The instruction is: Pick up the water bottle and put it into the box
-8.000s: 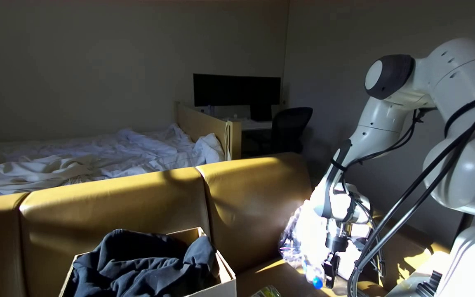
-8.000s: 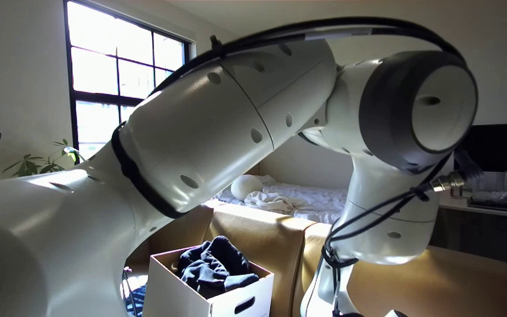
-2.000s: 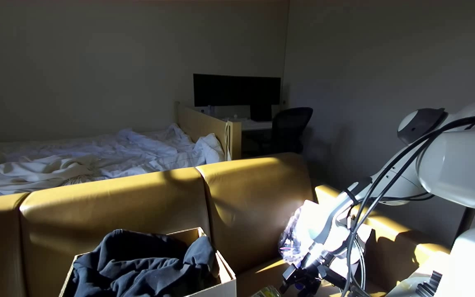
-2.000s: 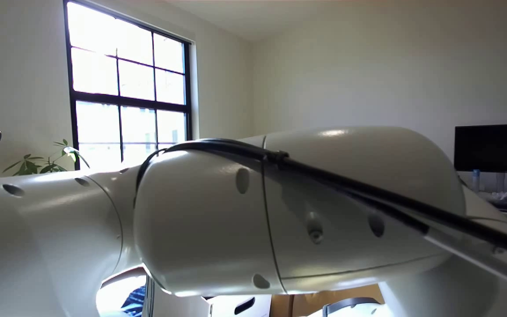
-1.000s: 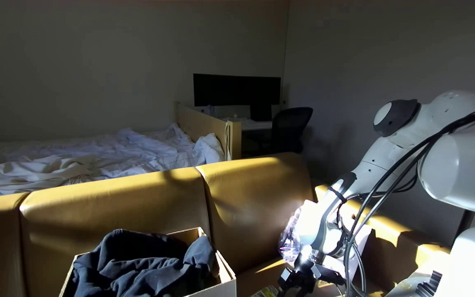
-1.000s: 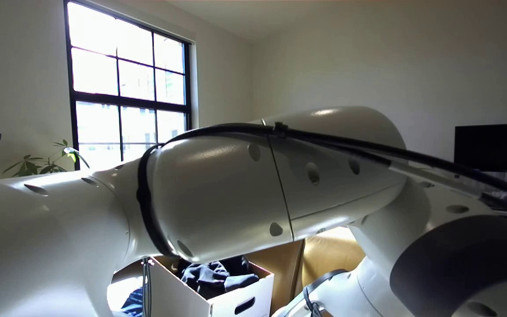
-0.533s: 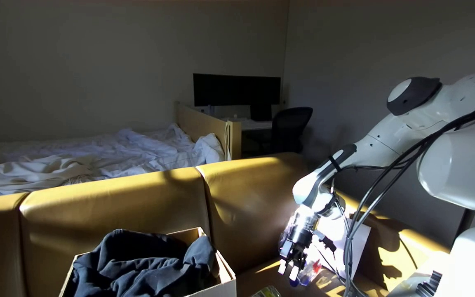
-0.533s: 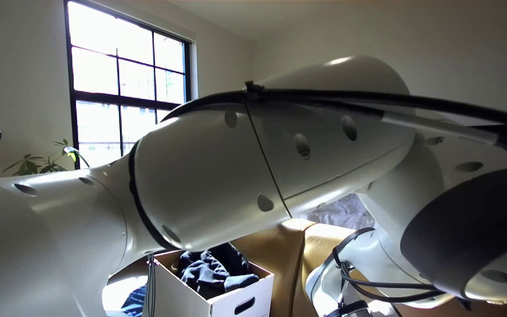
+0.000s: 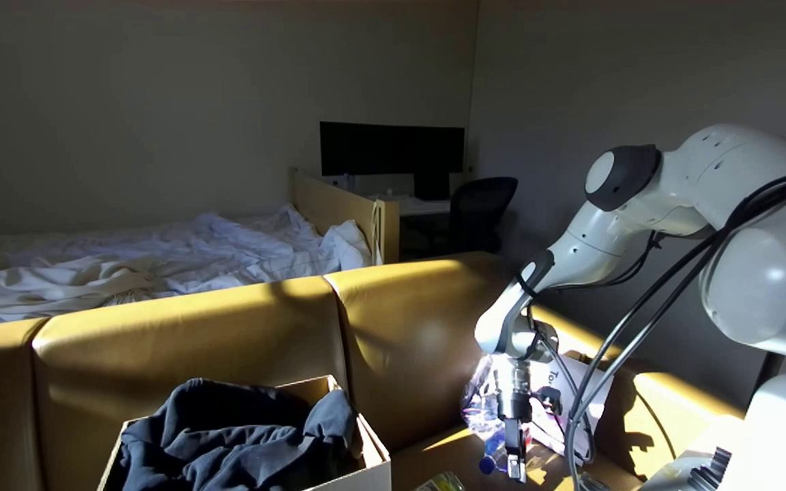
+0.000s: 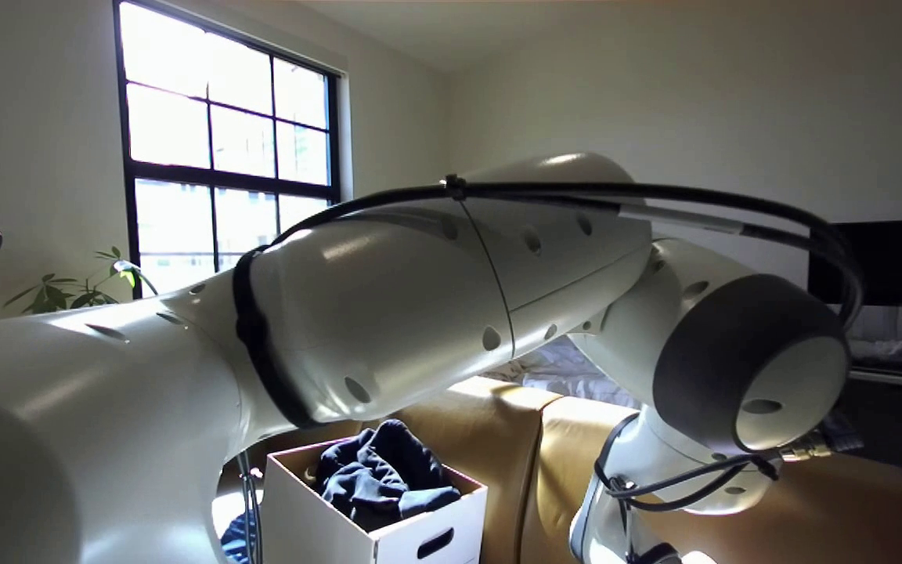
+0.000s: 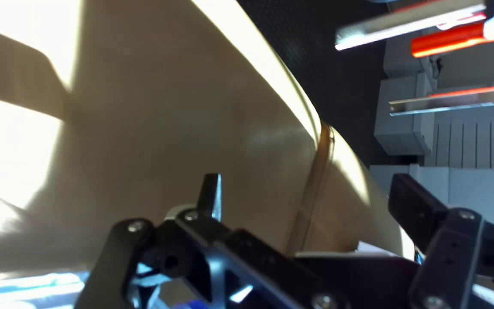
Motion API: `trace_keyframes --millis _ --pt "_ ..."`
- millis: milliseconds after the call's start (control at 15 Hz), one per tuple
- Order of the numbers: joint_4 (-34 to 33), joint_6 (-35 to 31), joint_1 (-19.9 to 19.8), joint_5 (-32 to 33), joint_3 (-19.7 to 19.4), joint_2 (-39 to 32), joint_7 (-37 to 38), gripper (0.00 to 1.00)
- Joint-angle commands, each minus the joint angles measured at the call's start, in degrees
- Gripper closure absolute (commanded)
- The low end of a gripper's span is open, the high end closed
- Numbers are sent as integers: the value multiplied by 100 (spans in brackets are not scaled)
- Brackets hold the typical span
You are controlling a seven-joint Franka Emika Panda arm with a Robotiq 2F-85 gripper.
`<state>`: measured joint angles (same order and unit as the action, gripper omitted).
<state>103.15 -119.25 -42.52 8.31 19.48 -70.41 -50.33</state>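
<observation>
Gripper [image 9: 516,468] with jaws apart, near to water bottle [image 9: 499,459] (contact not possible to tell), well apart from box [image 9: 360,480]

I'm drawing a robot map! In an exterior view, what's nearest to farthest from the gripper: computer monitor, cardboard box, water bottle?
1. Water bottle: just picture-left of the gripper, partly behind it.
2. Cardboard box: farther picture-left.
3. Computer monitor: far back, upper middle.
</observation>
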Motion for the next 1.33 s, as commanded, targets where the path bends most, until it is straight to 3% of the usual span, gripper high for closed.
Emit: trace_keyframes --millis 0,267,600,1000,1267 --pt "-123 -847 733 1 -525 -316 -943 0" --pt "-2 -1830 1357 -43 -683 -282 -1447 0" --pt "121 -2677 2178 213 -1073 -27 -1465 0" --pt "272 -3992 2585 575 -1287 30 -1409 0" --pt "274 -4519 2773 659 -1327 111 -1169 0"
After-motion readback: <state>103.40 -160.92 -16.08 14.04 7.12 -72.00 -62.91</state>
